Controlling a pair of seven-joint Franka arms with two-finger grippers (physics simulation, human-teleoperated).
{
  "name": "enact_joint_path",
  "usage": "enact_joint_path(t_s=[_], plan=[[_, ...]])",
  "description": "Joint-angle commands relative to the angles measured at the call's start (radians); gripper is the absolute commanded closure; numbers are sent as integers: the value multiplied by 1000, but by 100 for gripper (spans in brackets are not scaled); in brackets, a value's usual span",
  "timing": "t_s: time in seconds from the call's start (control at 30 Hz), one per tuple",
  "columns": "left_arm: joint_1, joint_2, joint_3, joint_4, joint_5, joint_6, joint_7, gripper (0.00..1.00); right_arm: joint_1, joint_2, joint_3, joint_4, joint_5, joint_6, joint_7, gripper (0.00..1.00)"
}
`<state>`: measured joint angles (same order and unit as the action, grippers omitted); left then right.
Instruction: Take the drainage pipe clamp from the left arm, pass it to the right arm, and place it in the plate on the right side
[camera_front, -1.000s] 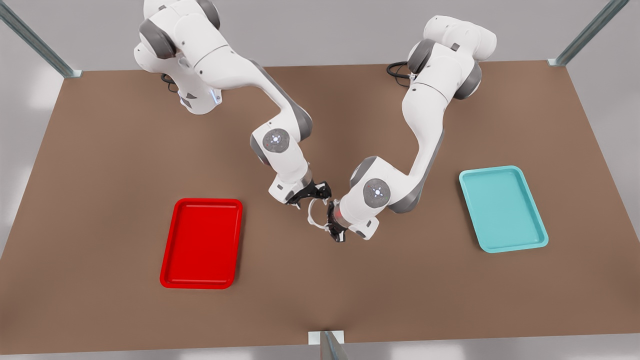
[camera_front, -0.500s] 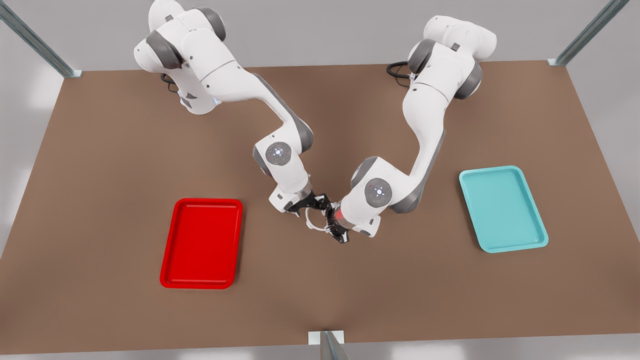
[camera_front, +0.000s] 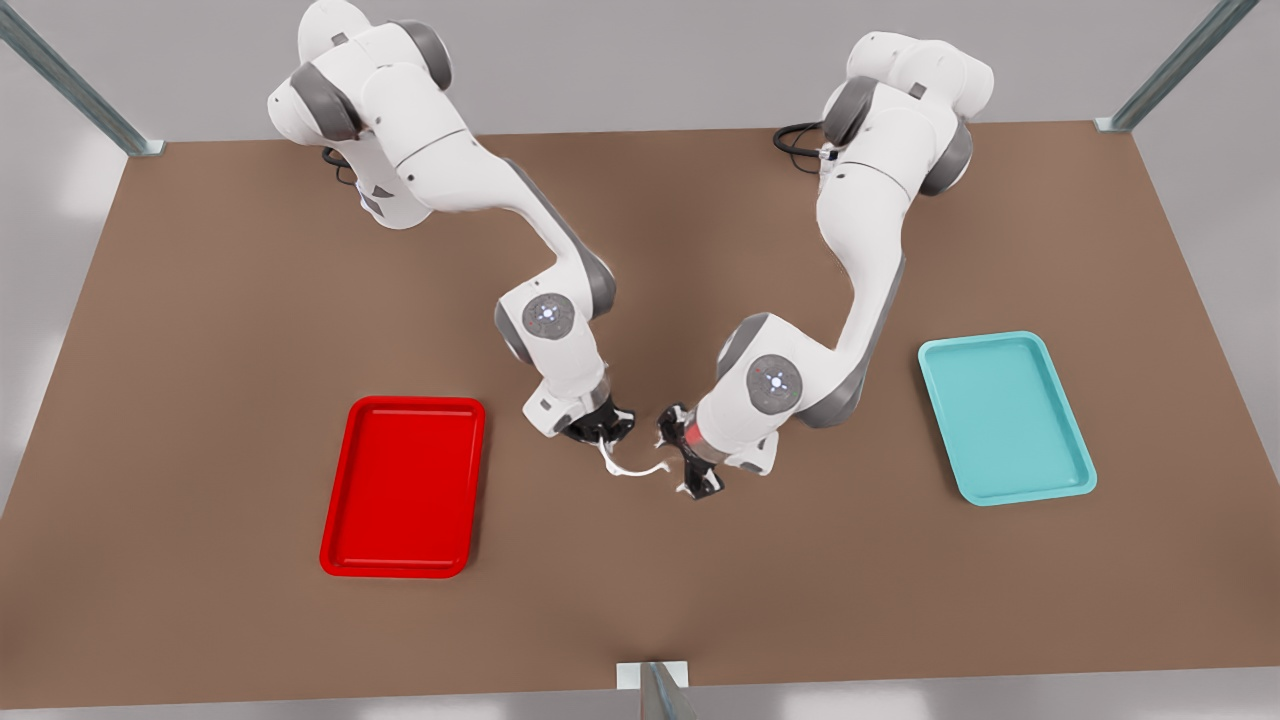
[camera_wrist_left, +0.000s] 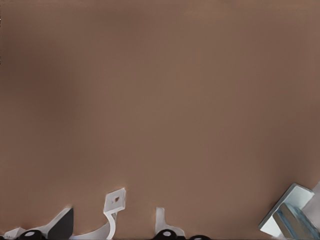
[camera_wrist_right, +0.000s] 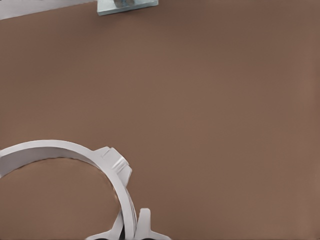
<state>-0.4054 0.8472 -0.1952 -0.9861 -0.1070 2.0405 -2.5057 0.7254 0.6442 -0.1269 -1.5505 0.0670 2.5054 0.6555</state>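
The white C-shaped drainage pipe clamp (camera_front: 628, 470) hangs above the brown table between the two arms. My right gripper (camera_front: 598, 432), on the arm at the front view's left, is shut on one end of it; in the right wrist view the clamp (camera_wrist_right: 107, 165) curves away from the right gripper (camera_wrist_right: 131, 231). My left gripper (camera_front: 688, 456) is open beside the clamp's other end. In the left wrist view its fingers (camera_wrist_left: 59, 225) stand wide apart with the clamp's tab (camera_wrist_left: 116, 200) loose between them. The red plate (camera_front: 340, 545) lies at the front view's left.
A teal tray (camera_front: 940, 400) lies at the front view's right. A metal post (camera_front: 655, 690) stands at the table's front edge, also seen as a post (camera_wrist_left: 290, 215) in the left wrist view. Bare brown table surrounds both trays.
The left gripper has opened and drawn back toward the front view's right. The right gripper has shut on the clamp and shifted slightly toward the red plate, and the clamp has swung flatter.
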Motion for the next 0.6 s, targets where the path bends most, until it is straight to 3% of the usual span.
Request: enact_joint_path(t_s=[0.0, 0.1, 0.2, 0.23, 0.27, 0.3, 0.33, 0.4, 0.5, 0.53, 0.57], plan=[[98, -78, -15, 1, -25, -300, 307, 0, -55, -21, -11, -2, -44, -82, -75, 79], [281, -187, -26, 4, -23, -603, 965, 0, -243, -89, -11, -3, -55, -224, -439, 79], [387, -215, -26, 89, 113, -848, 1977, 0, -380, -107, -11, -3, -55, -353, -591, 79], [411, -311, -24, 22, 214, -865, 2408, 0, -417, -107, -13, -5, -56, -399, -645, 79], [454, -527, -24, -304, 234, -663, 2708, 0, -452, -106, -16, -5, -70, -447, -671, 79], [450, -567, -29, -370, 214, -655, 2714, 0, -478, -107, -17, -13, -85, -487, -705, 79], [450, -540, -36, -321, 188, -726, 2725, 0, -500, -107, -17, -29, -105, -524, -718, 79], [445, -540, -87, -293, 188, -648, 2724, 0, -501, -109, -16, -68, -121, -510, -711, 79], [485, -524, -112, -244, 98, -723, 2854, 0, -498, -95, -16, -100, -121, -465, -697, 79], [522, -517, -112, -246, 90, -721, 2860, 0, -497, -83, -14, -94, -115, -467, -695, 17], [517, -514, -113, -246, 96, -723, 2888, 0, -498, -80, -14, -88, -108, -468, -695, 0]])
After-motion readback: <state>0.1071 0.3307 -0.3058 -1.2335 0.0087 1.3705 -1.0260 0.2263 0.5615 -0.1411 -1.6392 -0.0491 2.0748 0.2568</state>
